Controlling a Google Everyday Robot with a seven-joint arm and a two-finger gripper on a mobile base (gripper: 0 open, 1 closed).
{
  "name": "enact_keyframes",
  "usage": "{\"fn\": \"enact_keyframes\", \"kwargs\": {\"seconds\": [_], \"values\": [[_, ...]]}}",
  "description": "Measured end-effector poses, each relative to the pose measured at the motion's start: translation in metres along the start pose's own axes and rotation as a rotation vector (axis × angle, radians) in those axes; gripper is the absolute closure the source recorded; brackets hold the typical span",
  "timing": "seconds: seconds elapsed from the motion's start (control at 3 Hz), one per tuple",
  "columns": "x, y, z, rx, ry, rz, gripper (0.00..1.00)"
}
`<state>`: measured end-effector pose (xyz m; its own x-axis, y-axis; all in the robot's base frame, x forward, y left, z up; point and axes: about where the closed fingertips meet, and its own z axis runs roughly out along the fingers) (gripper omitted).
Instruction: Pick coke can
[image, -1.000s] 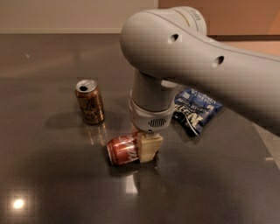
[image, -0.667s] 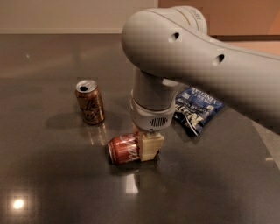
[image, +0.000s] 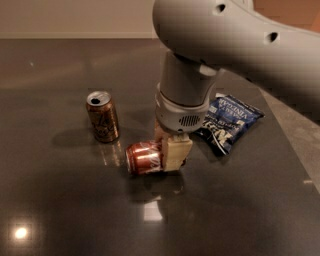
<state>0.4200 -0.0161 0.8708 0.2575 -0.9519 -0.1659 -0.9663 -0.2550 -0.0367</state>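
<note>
A dark, glossy table (image: 70, 210) fills the view, with a small glint of light (image: 21, 232) on it at the near left. Near the middle, the coke can (image: 142, 158) lies on its side, silver end facing left, its dim reflection on the surface just below; whether it touches the table cannot be told. The gripper (image: 168, 148) comes straight down over the can's right part, its cream fingers (image: 176, 153) pinching the can from near and far sides. Farther left stands an upright tan-gold can (image: 102, 117). To the right lies a blue snack bag (image: 229, 122). The grey arm (image: 240, 40) looms above, with a pale wall (image: 75, 17) behind.
</note>
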Motion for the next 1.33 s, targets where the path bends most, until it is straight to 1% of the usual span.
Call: {"fn": "enact_keyframes", "kwargs": {"seconds": [0.67,1.0,1.33], "values": [[-0.009,-0.013,-0.047,0.017,-0.06,-0.049,1.0],[-0.014,-0.017,-0.065,0.024,-0.086,-0.073,1.0],[-0.017,-0.014,-0.078,0.031,-0.125,-0.099,1.0]]}}
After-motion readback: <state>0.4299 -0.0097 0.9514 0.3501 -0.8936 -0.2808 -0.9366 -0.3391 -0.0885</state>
